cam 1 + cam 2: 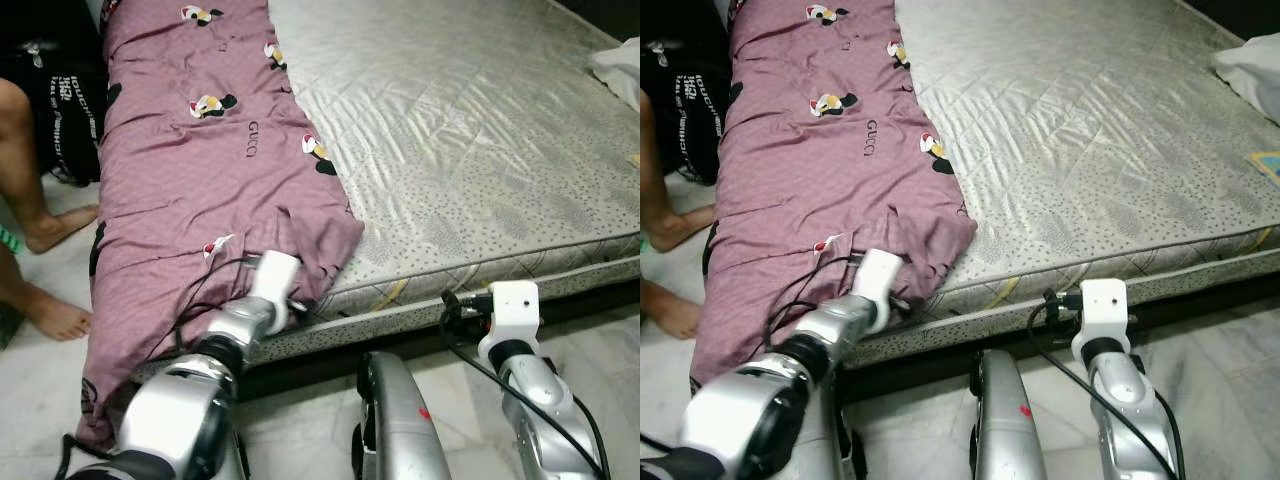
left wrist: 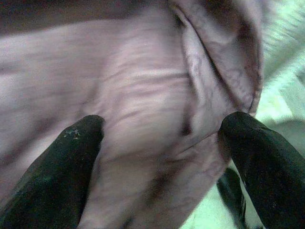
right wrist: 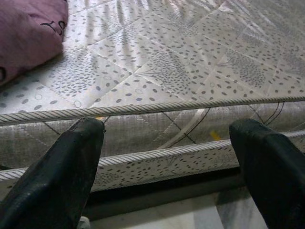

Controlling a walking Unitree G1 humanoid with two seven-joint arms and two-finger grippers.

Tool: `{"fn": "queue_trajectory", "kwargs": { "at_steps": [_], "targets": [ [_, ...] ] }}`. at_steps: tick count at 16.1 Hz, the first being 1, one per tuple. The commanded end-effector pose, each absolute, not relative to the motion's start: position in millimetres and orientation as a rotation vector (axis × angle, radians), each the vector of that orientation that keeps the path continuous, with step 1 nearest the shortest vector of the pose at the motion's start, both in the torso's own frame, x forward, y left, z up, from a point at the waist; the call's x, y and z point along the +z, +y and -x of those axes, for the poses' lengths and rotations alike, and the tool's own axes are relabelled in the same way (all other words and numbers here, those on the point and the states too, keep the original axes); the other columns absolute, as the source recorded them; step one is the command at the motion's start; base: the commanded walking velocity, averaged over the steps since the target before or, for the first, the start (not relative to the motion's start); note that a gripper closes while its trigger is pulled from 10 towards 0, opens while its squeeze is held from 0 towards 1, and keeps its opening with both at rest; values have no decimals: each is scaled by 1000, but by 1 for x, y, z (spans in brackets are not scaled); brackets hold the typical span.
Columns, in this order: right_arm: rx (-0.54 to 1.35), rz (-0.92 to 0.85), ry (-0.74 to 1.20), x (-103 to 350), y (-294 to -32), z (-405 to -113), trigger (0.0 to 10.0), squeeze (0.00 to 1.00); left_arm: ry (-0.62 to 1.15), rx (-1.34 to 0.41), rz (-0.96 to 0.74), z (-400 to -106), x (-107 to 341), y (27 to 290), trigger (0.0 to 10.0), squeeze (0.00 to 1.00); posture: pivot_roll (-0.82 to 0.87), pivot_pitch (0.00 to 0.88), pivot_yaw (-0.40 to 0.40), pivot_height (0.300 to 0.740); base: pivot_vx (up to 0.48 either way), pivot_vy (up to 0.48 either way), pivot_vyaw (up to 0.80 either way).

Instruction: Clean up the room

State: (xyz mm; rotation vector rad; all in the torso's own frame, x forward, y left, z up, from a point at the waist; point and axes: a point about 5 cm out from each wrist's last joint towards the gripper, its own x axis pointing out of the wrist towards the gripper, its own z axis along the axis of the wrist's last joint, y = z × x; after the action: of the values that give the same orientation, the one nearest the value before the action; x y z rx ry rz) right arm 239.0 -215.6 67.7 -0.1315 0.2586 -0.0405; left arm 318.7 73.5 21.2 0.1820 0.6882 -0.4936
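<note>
- My left gripper (image 2: 159, 143) is spread open against the soft, limp purple sheet (image 1: 200, 170); I'd pinch its bunched corner fold
- Right gripper (image 3: 167, 143) hangs open facing the mattress (image 1: 480, 130) edge

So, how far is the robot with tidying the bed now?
Little looks done: the purple sheet lies bunched along the left side of the bare mattress. In hand: the left gripper, fingers open, is at the sheet's corner at the mattress edge. The right gripper waits open before the mattress side. Left: spreading the sheet, and the white cloth at the far right.
</note>
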Motion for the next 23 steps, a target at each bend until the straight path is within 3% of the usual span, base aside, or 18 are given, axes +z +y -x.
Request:
{"fn": "queue_trajectory", "kwargs": {
  "at_steps": [1,4,6,9,10,13,17,19,21,22,23],
  "targets": [
    [-50,134,252,70,-213,-238,10000,0,701,-614,-234,-307,14,55,10000,0,-179,113,-5,551,0,0,0],
    [-81,109,253,69,-209,-231,10000,0,691,-864,-407,-280,0,25,10000,0,-176,163,33,551,0,0,0],
    [-106,89,260,68,-207,-220,10000,0,653,-989,-572,-266,-8,19,10000,0,-161,202,58,551,0,0,0],
    [-121,64,279,64,-205,-213,10000,0,432,-1082,-894,-268,0,14,10000,0,-136,233,77,551,0,0,0],
    [-123,57,282,63,-203,-211,10000,0,262,-1081,-1024,-275,13,7,10000,0,-133,237,79,551,0,0,0],
    [-134,50,288,65,-203,-209,10000,0,-177,-948,-937,-290,69,-15,10000,0,-142,225,77,551,0,0,0],
    [-136,63,279,67,-205,-214,10000,0,-452,-752,-722,-304,141,-11,10000,0,-140,204,65,551,0,0,0],
    [-133,72,275,68,-207,-218,10000,0,-551,-553,-561,-318,188,10,10000,0,-138,184,54,551,0,0,0],
    [-131,76,272,68,-208,-220,10000,0,-402,-303,-416,-341,191,54,10000,0,-140,173,47,551,0,0,0],
    [-131,77,272,69,-208,-221,10000,0,-343,-264,-421,-347,183,65,10000,0,-140,171,44,551,0,0,0],
    [-127,78,273,69,-209,-221,10000,0,-83,-163,-325,-358,148,99,10000,0,-146,171,42,551,0,0,0]
  ]
}}
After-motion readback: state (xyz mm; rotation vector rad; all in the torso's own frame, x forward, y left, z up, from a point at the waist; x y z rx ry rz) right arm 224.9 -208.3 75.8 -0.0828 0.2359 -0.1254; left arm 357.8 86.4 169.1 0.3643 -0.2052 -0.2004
